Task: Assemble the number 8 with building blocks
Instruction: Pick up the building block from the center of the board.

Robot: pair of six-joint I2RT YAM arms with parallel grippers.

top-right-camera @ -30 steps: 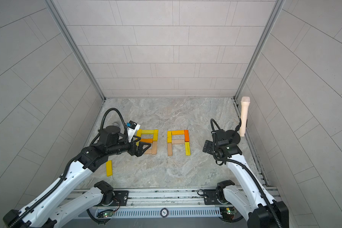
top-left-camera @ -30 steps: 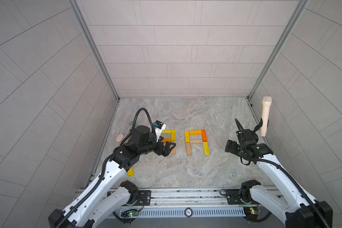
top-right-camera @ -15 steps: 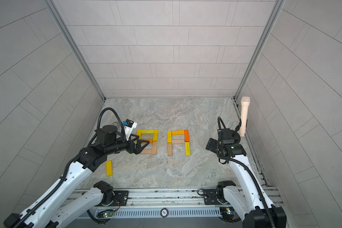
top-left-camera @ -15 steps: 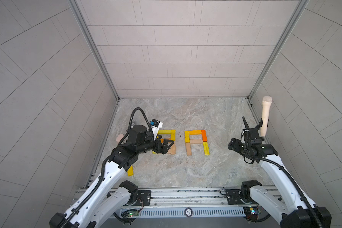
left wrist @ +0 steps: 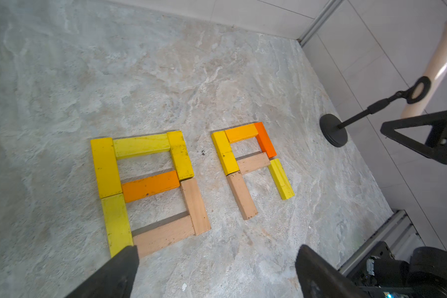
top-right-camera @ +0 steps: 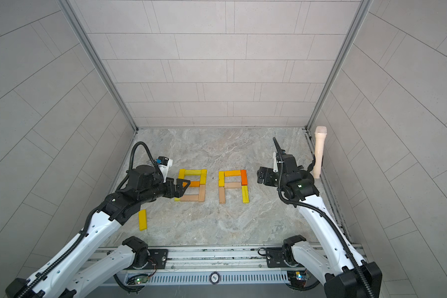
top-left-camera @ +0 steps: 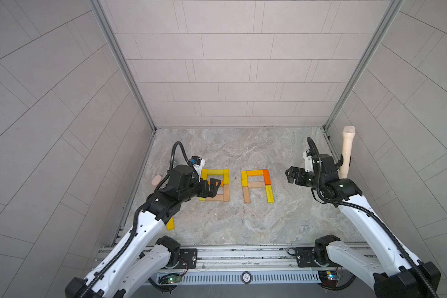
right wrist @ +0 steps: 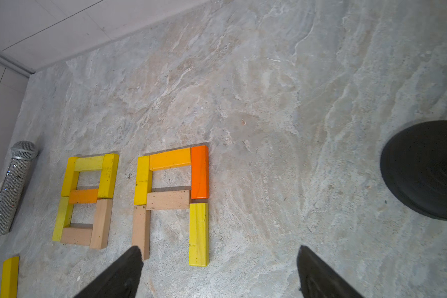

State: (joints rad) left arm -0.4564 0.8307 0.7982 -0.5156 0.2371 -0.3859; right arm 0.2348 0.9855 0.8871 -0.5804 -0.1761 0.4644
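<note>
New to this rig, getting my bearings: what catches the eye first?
Two bright block figures lie mid-table: a closed 8 and, beside it, a second figure lacking its bottom bar. The open left gripper hangs over the 8's right side; one spare yellow bar lies alone beside the left arm.

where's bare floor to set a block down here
Bare floor: between the block figures and the front rail, and behind them to the back wall. Crowded: the gap between the two figures, and around the silver microphone.
</note>
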